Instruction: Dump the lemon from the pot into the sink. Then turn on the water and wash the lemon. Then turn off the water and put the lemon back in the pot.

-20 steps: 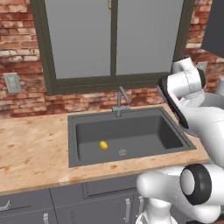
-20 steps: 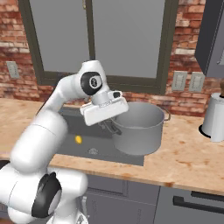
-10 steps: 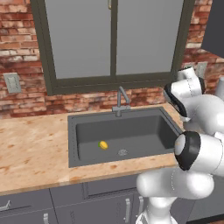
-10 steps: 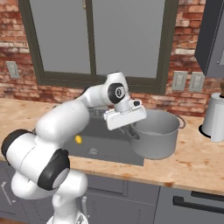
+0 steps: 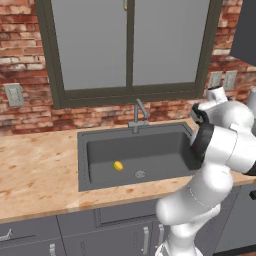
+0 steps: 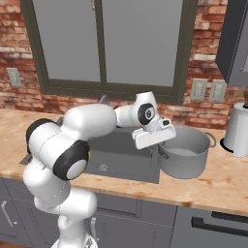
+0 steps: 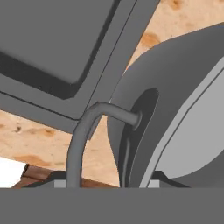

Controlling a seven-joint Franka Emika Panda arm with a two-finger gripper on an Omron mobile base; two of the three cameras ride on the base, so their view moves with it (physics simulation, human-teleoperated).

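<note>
While the lemon (image 5: pixel 118 165) lies in the sink (image 5: pixel 150 131), the fingers (image 6: pixel 160 149) clamp the pot (image 6: pixel 186 156) by its handle.

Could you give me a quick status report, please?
Gripper at the round grey metal pot's handle, grip unclear. Small yellow lemon in dark sink. Nothing obstructing.

A rendered home kitchen. A speckled wooden counter (image 6: pixel 227 181) runs along a red brick wall (image 5: pixel 20 55), with a dark sink (image 5: pixel 150 145) sunk into it left of the pincer (image 6: pixel 157 143) and a gooseneck tap (image 5: pixel 138 114) behind the basin. Above stands a dark-framed window (image 6: pixel 104 43); grey cabinet doors with handles (image 5: pixel 115 232) sit below. Wall sockets (image 6: pixel 207 90) and an upper cabinet (image 6: pixel 235 41) lie to the pincer's right.
</note>
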